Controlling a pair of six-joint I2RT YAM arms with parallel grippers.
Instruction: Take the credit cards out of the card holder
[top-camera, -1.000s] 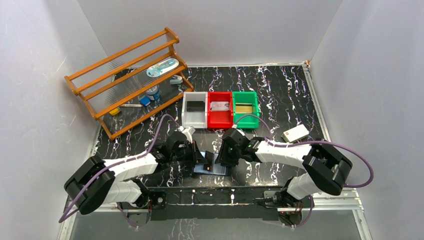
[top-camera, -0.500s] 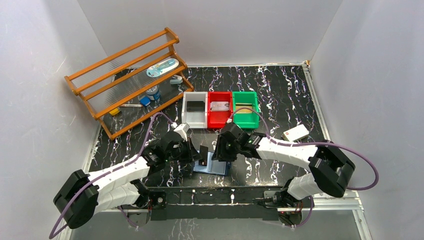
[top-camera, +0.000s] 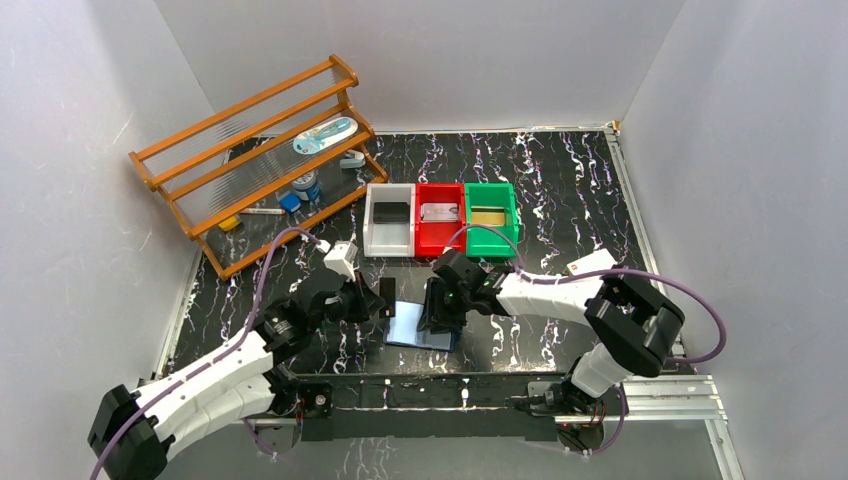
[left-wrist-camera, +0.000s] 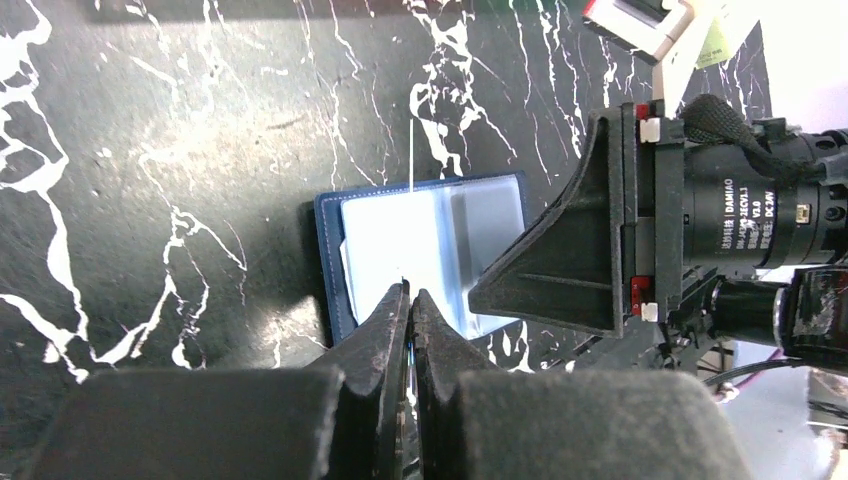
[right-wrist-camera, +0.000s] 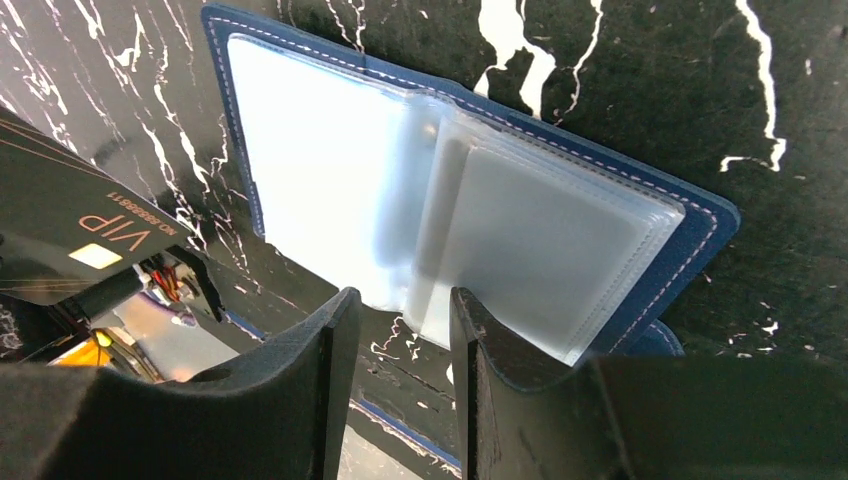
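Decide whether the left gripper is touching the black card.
Touching. The left wrist view shows the left gripper shut on the black card, which sits edge-on between its jaws; the top view agrees.

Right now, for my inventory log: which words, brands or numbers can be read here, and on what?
"VIP": on the black plastic card, gripped by the left end effector.
"DAMIAO": on the right arm's black cylindrical motor.
Number line beside "VIP" and the motor's smaller print: too small to read reliably.
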